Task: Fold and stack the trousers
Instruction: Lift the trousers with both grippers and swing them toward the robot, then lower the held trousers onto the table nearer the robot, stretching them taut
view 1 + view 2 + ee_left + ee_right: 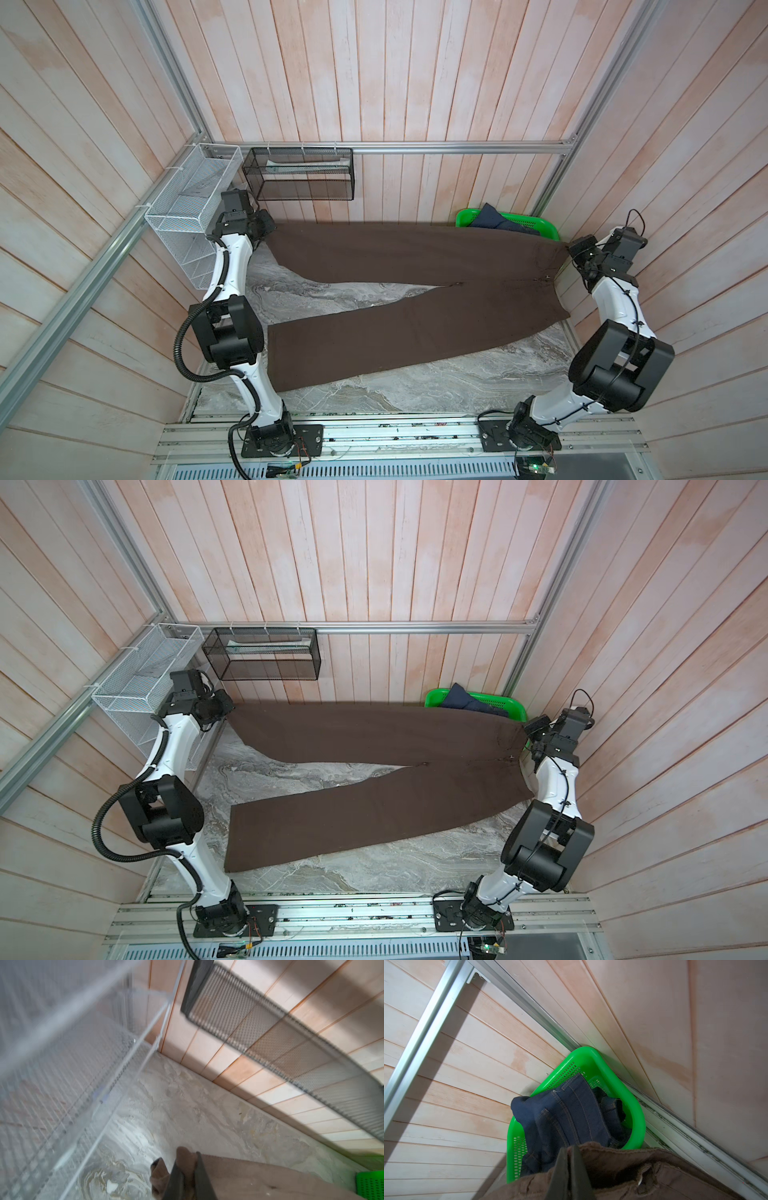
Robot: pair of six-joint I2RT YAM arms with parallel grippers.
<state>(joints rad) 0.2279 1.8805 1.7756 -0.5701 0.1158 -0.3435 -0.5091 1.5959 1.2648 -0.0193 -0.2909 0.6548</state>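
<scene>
1. The trousers (415, 257), a large dark brown pair in soft matte fabric, are lying lengthwise across the grey marble-patterned tabletop (436, 386). The waist is lying at the right and the legs are splaying apart toward the left.
2. The left gripper (187, 1159) is pinching the hem corner of the far leg, jaws pressed together on the cloth, beside the white wire basket (187, 216).
3. The right gripper (569, 1148) is pinching the far corner of the waistband, jaws pressed together on the fabric.
4. The far edge of the trousers is running straight between both grippers.
5. The near leg is resting flat on the tabletop.
6. The green plastic basket (591, 1053) is standing in the far right corner, just behind the waistband, holding dark blue denim jeans (566, 1113).
</scene>
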